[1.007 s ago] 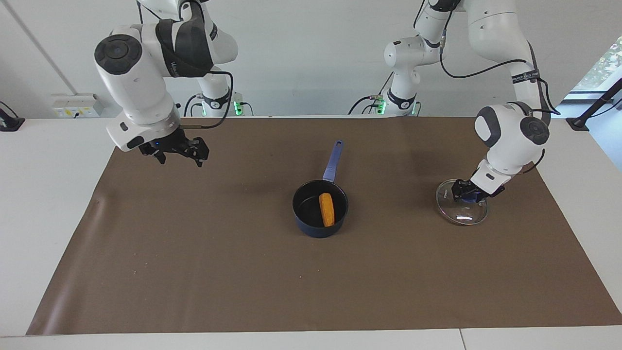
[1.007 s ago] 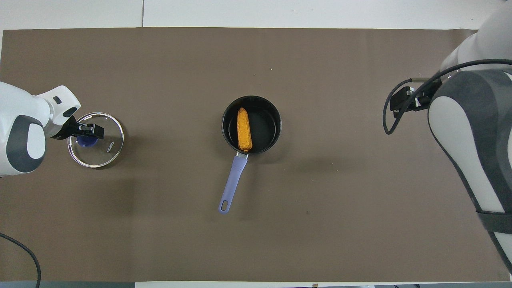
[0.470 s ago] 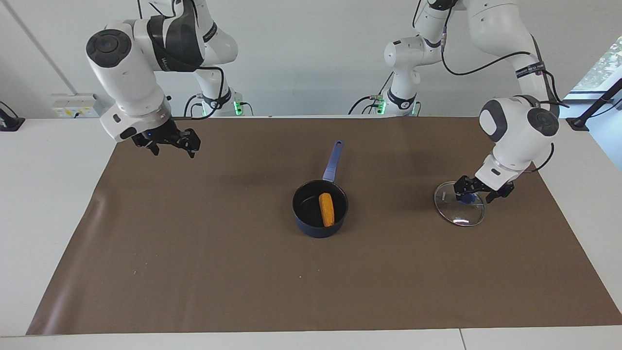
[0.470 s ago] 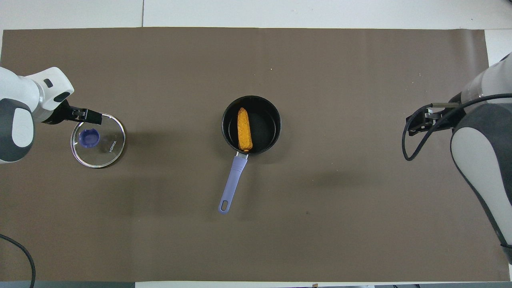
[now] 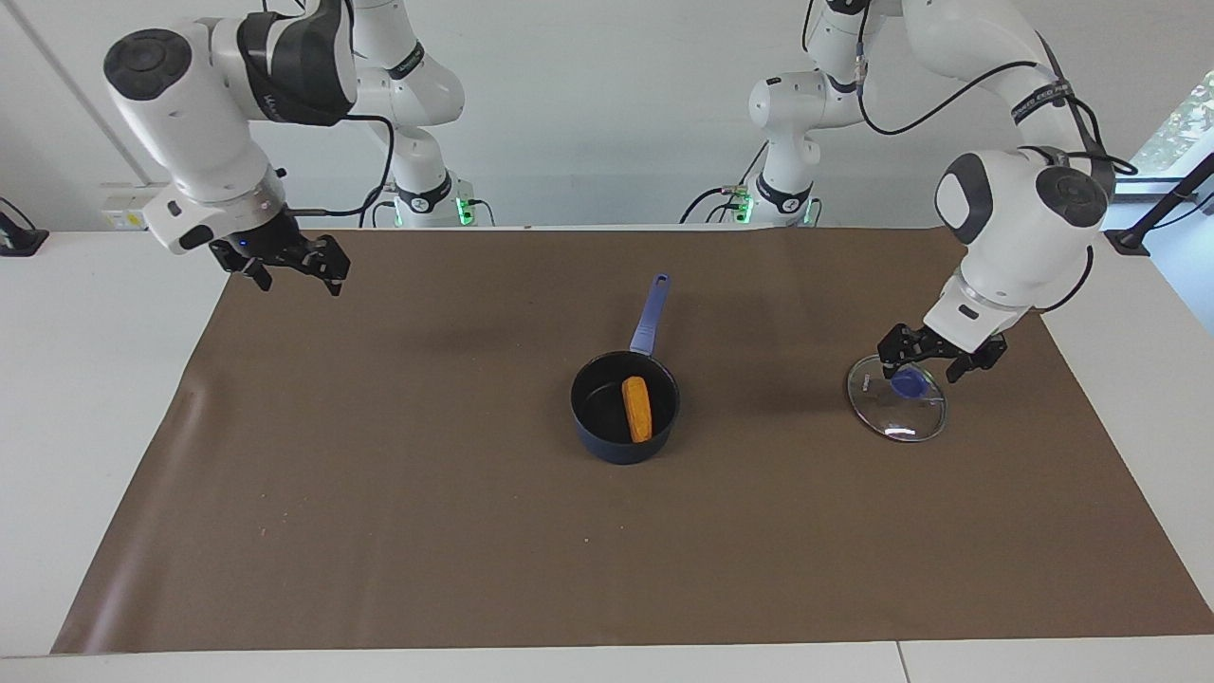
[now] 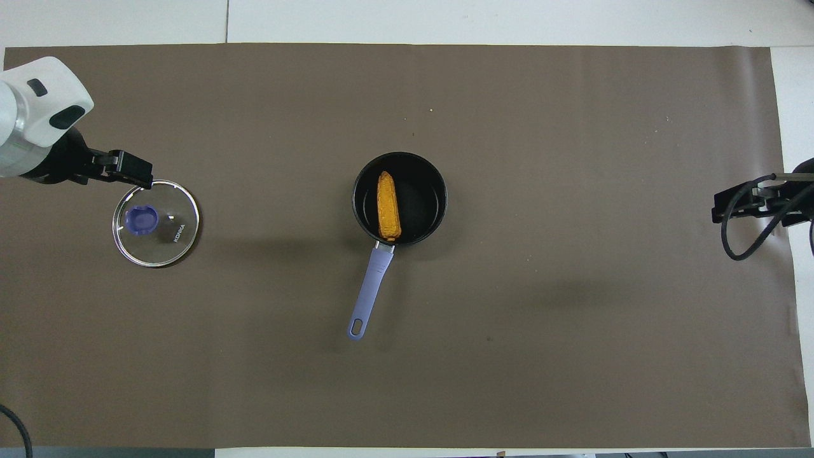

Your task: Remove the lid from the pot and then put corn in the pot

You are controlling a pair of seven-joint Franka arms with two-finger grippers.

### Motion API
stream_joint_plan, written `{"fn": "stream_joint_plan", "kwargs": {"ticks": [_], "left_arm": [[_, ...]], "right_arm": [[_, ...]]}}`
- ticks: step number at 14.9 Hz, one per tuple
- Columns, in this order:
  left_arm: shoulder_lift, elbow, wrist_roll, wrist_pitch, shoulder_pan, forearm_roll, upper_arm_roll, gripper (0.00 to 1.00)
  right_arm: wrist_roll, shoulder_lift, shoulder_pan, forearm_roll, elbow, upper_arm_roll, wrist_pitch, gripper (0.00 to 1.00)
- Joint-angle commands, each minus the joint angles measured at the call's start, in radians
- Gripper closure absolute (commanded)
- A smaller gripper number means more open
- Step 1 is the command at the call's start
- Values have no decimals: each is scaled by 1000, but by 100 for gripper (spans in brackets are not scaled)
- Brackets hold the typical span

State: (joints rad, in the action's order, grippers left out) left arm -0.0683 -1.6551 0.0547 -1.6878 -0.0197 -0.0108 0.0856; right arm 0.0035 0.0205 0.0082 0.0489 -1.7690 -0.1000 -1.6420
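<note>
The navy pot [image 5: 616, 446] stands mid-mat, its blue handle [image 5: 651, 313] pointing toward the robots. The orange corn [image 5: 637, 409] lies inside the pot and also shows in the overhead view [image 6: 388, 205]. The glass lid [image 5: 897, 410] lies flat on the mat toward the left arm's end, its blue knob [image 5: 909, 382] up; it also shows in the overhead view [image 6: 156, 222]. My left gripper [image 5: 937, 359] is open and empty, raised high over the lid's edge farthest from the robots. My right gripper [image 5: 292, 270] is open and empty, up over the mat toward the right arm's end.
A brown mat [image 5: 398, 531] covers most of the white table [image 5: 85, 379]. The pot's handle [image 6: 370, 286] sticks out toward the robots. A black cable [image 6: 741, 238] hangs by the right gripper [image 6: 741, 203].
My left gripper has let go of the lid's knob, opened and risen off the lid. My right arm has drawn back toward its own end of the table.
</note>
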Motion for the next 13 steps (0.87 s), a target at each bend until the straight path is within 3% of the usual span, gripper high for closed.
{"fn": "stream_joint_plan", "kwargs": {"ticks": [1, 5, 9, 13], "left_arm": [[102, -44, -15, 97, -11, -12, -9, 0], [162, -143, -35, 105, -45, -8, -17, 0], [130, -66, -58, 100, -61, 8, -18, 0], [159, -80, -90, 102, -54, 12, -20, 0]], "right_arm": [[-13, 15, -5, -9, -23, 11, -21, 0], [-8, 18, -5, -12, -20, 16, -19, 0], [-7, 21, -17, -12, -23, 17, -19, 0], [-5, 18, -19, -12, -23, 17, -25, 0]]}}
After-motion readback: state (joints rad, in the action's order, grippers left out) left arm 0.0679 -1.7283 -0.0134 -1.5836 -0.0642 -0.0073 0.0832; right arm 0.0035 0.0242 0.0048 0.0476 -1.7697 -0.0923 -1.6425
